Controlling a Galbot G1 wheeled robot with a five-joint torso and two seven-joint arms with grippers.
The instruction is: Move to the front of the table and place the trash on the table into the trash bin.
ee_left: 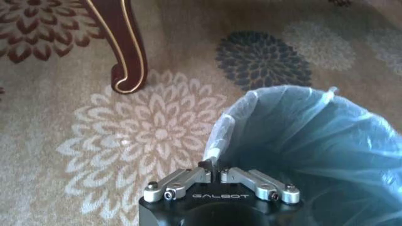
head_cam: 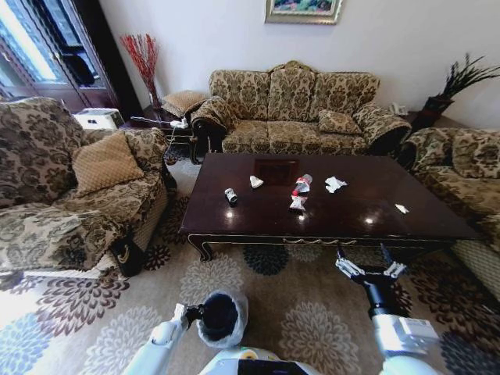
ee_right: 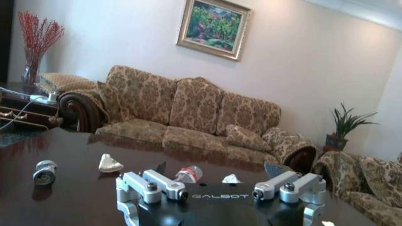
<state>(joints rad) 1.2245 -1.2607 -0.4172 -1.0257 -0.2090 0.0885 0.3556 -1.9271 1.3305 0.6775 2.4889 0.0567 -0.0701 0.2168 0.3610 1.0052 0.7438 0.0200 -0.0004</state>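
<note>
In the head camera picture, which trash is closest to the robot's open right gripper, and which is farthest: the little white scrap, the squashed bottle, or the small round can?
From the right gripper:
1. White scrap, on the table's right side, near the front.
2. Crushed bottle, mid-table.
3. Small can, left of the bottle.

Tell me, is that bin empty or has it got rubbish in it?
Empty as far as visible: the trash bin shows only bare liner, held at its rim by the left end effector.

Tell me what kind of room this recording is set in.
Most likely a home living room: a patterned sofa and armchair surround a dark wooden coffee table, with a framed painting above.
</note>
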